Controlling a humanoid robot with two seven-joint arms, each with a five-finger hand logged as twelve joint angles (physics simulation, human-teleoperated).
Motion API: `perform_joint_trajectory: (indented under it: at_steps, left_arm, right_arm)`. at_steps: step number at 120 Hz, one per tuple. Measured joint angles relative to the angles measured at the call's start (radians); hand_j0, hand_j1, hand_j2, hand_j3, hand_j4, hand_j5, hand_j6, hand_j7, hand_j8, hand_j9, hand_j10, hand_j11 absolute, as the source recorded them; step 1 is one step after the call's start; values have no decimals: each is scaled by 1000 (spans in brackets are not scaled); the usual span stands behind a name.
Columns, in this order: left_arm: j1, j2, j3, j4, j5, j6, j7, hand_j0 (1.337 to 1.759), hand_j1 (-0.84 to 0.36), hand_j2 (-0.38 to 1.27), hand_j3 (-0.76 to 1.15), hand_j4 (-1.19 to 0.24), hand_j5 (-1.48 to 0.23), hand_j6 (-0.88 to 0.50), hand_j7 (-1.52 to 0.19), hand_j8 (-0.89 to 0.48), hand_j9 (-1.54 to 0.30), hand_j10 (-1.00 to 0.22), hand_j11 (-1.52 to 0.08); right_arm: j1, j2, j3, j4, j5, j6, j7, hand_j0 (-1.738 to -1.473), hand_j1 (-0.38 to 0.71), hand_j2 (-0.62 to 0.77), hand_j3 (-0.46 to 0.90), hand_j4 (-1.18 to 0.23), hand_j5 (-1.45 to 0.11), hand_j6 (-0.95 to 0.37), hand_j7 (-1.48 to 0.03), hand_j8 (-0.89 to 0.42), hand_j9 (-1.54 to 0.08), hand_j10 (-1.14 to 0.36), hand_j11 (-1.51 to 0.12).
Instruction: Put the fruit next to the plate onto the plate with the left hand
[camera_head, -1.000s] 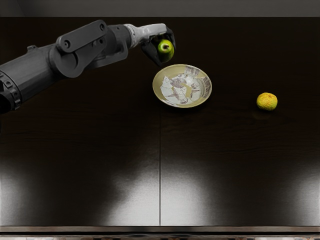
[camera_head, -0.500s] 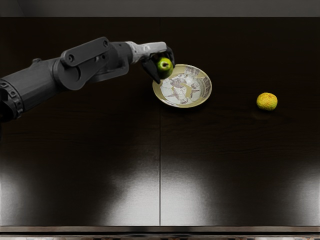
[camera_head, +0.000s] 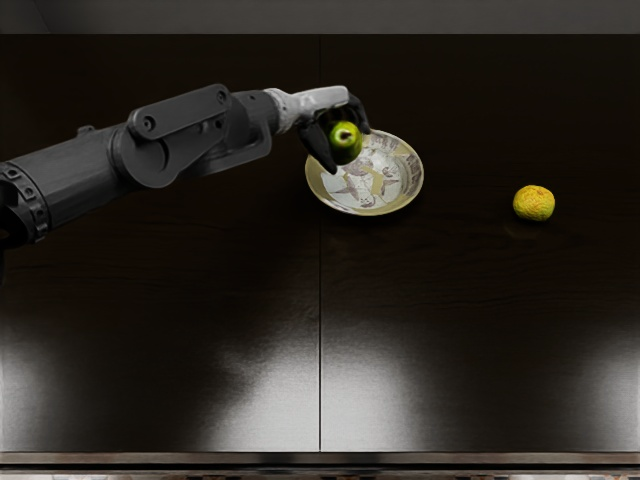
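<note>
A dark, glossy tabletop (camera_head: 200, 330) is seen from above at a slant. A black and grey robot arm (camera_head: 150, 150) reaches in from the left edge toward a shallow, round, cream-rimmed plate with a grey-and-white pattern (camera_head: 405, 190) that sits toward the back of the table. The left hand (camera_head: 330, 115) hangs over the plate's near-left rim, its dark fingers (camera_head: 323, 150) curled around a small, round green apple (camera_head: 346, 137). The apple sits in the curl of those fingers, facing the plate, held above its left edge and not resting on it. A round, bumpy yellow-orange citrus fruit (camera_head: 534, 203) lies on the table well to the plate's right.
</note>
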Motion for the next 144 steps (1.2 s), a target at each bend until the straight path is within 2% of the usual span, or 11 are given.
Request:
perform_joint_trajectory:
  at_steps: [19, 45, 76, 88, 105, 115, 129, 144]
  left_arm:
    - [4, 0, 0, -17, -11, 65, 7, 1656, -5, 91, 0, -311, -424, -239, -426, -256, -430, -324, -431]
    - [13, 0, 0, -23, -29, 129, 11, 1657, 182, 40, 0, -146, -195, -121, -196, -127, -197, -150, -198]
    - [53, 0, -53, -56, -73, 118, 3, 1658, 303, 12, 0, -42, -55, -36, -55, -37, -56, -43, -56]
    - [55, 0, -124, -63, -76, 35, 2, 1658, 321, 8, 0, -26, -34, -22, -34, -23, -34, -27, -34]
    - [101, 0, -278, -87, -85, -185, 2, 1658, 335, 4, 0, -14, -17, -12, -17, -12, -17, -14, -17]
    - [114, 71, -333, -124, -135, -287, 2, 1658, 340, 3, 0, -10, -11, -9, -11, -9, -11, -9, -11]
    - [145, 117, -422, -153, -174, -412, 4, 1658, 344, 2, 0, -6, -7, -5, -6, -5, -6, -6, -6]
    - [183, 208, -514, -163, -206, -475, 6, 1658, 347, 2, 0, -4, -4, -4, -4, -4, -4, -3, -3]
  right_arm:
    - [0, 0, 0, 0, 0, 0, 0, -1658, -314, -6, 0, -30, -38, -30, -38, -30, -38, -29, -38]
    - [0, 0, 0, 0, 0, 0, 0, -1658, -314, -6, 0, -30, -38, -30, -38, -30, -38, -29, -38]
    - [0, 0, 0, 0, 0, 0, 0, -1658, -314, -6, 0, -30, -38, -30, -38, -30, -38, -29, -38]
    - [0, 0, 0, 0, 0, 0, 0, -1658, -314, -6, 0, -30, -38, -30, -38, -30, -38, -29, -38]
    - [0, 0, 0, 0, 0, 0, 0, -1658, -314, -6, 0, -30, -38, -30, -38, -30, -38, -29, -38]
    - [0, 0, 0, 0, 0, 0, 0, -1658, -314, -6, 0, -30, -38, -30, -38, -30, -38, -30, -38]
    - [0, 0, 0, 0, 0, 0, 0, -1658, -314, -6, 0, -30, -38, -30, -38, -30, -38, -29, -38]
    - [0, 0, 0, 0, 0, -1, 0, -1658, -314, -6, 0, -30, -38, -30, -38, -30, -38, -30, -38]
